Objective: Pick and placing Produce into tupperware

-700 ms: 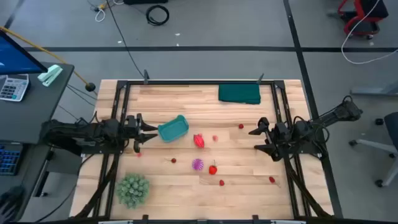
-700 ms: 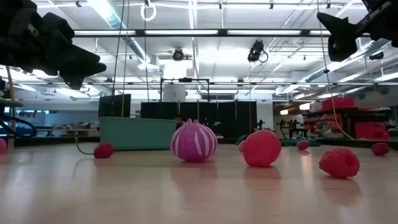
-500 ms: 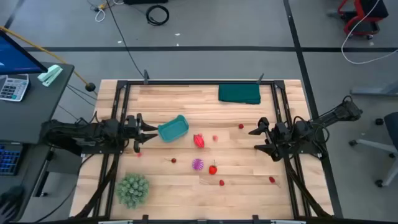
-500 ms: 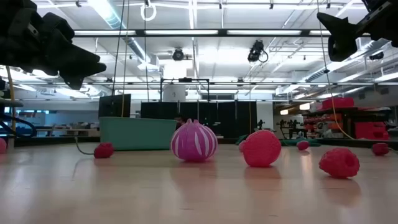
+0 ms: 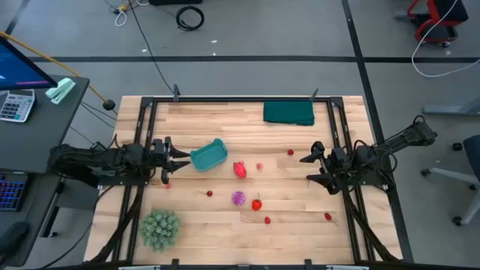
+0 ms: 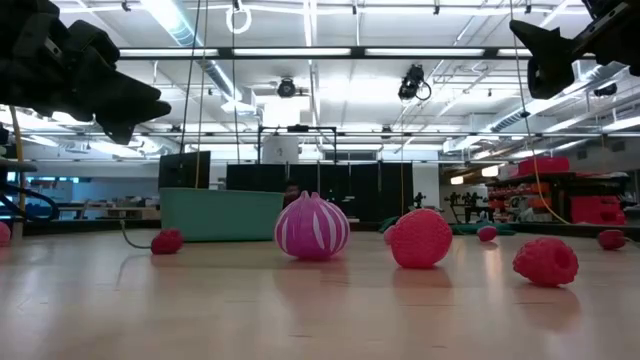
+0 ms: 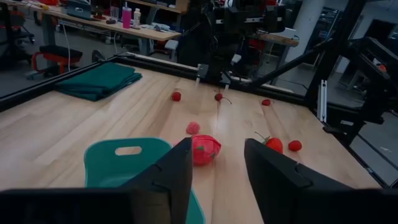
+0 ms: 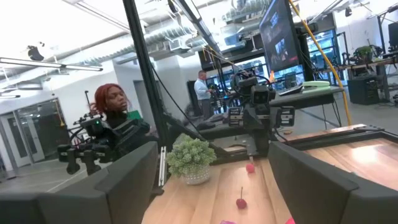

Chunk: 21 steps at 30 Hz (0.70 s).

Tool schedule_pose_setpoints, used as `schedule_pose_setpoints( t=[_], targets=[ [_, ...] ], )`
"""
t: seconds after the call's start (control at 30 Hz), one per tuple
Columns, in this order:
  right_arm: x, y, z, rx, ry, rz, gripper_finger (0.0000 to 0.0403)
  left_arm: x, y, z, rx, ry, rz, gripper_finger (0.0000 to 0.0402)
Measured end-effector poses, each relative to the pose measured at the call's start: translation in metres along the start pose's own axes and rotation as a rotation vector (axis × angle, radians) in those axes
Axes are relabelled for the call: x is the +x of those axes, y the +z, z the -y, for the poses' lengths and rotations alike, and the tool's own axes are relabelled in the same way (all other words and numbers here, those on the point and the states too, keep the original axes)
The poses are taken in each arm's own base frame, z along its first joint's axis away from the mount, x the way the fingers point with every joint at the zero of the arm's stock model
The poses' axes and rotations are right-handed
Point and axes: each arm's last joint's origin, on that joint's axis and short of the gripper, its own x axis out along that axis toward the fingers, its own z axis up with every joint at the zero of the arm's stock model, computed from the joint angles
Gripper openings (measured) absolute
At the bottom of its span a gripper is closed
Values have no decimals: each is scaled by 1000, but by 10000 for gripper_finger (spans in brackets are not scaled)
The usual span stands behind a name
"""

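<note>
From above, the left gripper hangs at the table's left edge, fingers spread and empty, its tips just beside the tupperware. The tupperware sits left of centre, tilted. The right gripper waits at the right edge, also spread and empty. Produce lies scattered between them: a red fruit just right of the tupperware, a spiky purple piece below it, a strawberry beside that, and small red balls dotted around. A green cloth lies at the far edge; a fuzzy plant stands at the near left corner.

At table height, the purple piece stands in front of the tupperware, with a raspberry to its right. Both grippers hang high, well clear of the table.

The left wrist view shows the tupperware right ahead of the parted fingers, nothing between them, and the red fruit touching or just beside its rim.

The right wrist view shows wide-set fingers holding nothing, the plant across the table, and people in the room beyond.
</note>
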Motion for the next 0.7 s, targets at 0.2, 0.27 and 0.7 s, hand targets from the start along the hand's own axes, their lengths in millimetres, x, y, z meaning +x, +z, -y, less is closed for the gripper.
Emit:
schedule_pose_setpoints(
  t=[0.2,0.27,0.7],
  targets=[
    [0,0,0,0,0,0,316,0,0,0,0,0,0,151],
    [0,0,0,0,0,0,316,0,0,0,0,0,0,154],
    [0,0,0,0,0,0,316,0,0,0,0,0,0,149]
  ],
)
